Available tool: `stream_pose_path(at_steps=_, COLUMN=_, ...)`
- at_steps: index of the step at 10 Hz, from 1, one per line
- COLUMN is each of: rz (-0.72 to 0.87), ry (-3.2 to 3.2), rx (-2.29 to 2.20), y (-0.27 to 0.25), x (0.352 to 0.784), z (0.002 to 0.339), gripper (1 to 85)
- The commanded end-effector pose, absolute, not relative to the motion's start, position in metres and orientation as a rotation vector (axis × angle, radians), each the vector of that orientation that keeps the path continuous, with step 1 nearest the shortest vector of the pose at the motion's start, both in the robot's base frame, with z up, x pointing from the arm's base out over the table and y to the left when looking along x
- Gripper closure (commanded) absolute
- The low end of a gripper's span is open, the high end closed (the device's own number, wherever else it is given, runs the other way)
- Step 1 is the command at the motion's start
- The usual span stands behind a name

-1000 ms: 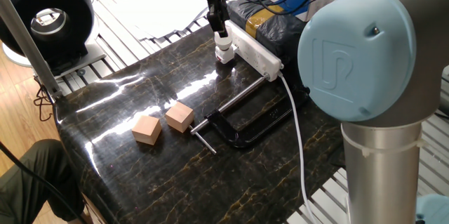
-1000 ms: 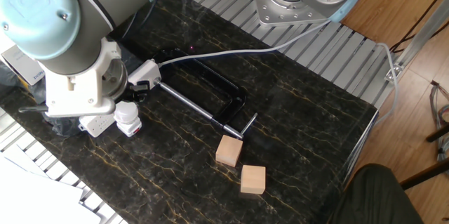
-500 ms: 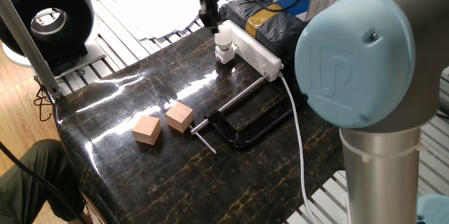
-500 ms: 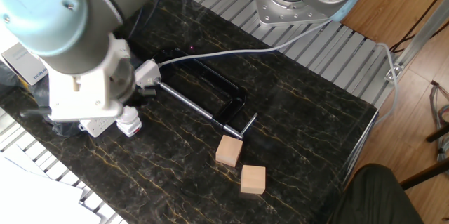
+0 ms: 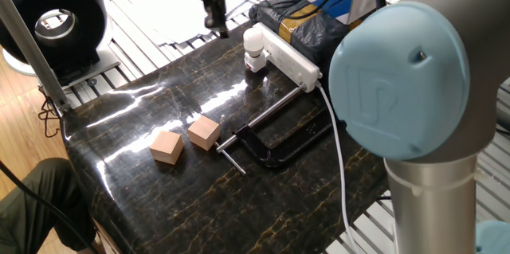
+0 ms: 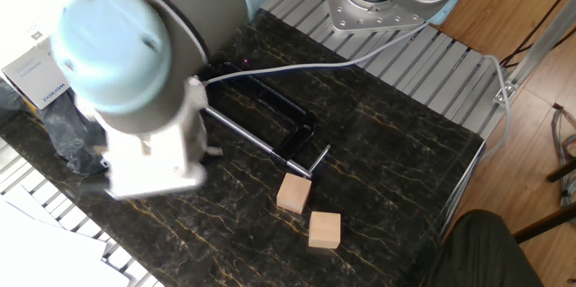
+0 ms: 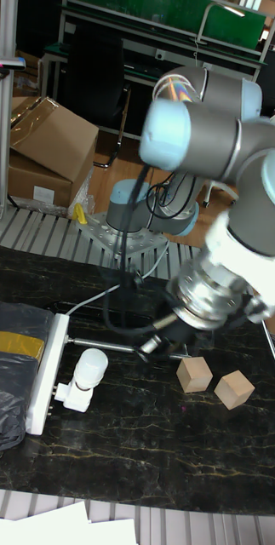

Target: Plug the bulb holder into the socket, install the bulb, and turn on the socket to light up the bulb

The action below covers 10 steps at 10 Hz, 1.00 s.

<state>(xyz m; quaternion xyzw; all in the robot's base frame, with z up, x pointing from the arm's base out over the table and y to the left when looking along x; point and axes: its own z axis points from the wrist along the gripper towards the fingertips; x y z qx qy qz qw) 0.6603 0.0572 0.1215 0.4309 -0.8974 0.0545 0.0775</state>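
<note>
Two wooden cubes point(image 5: 185, 140) sit near the bench's point(image 5: 159, 206) front edge. At its far edge, the bulb point(image 5: 253, 41) stands in the bulb holder point(image 5: 254, 64), plugged into the socket point(image 5: 293, 56). Whether the blurred tool point(image 5: 215, 20) is open, I cannot tell.

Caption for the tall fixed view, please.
The bulb sits in the bulb holder plugged into the socket; arm above the table, two wooden cubes nearby.

Dark marbled table point(image 5: 159, 198) on wooden floor point(image 6: 540, 17), cardboard boxes point(image 7: 43, 145) behind.
</note>
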Motion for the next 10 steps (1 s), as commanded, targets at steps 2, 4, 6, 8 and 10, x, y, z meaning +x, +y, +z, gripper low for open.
stream_pose_path(at_steps=2, rz=0.312, ry=-2.561, rx=1.467, y=0.056, x=0.666, z=0.067, gripper=84.7)
stream_pose_path(at_steps=4, rz=0.371, ry=-2.412, rx=1.548, y=0.035, x=0.650, z=0.058, gripper=84.7)
stream_pose_path(at_steps=6, rz=0.403, ry=-2.383, rx=1.639, y=0.025, x=0.657, z=0.049, gripper=84.7)
stream_pose_path(at_steps=8, rz=0.413, ry=-2.355, rx=1.683, y=0.014, x=0.661, z=0.041, gripper=84.7)
stream_pose_path(at_steps=10, rz=0.445, ry=-2.296, rx=1.673, y=-0.001, x=0.654, z=0.039, gripper=84.7)
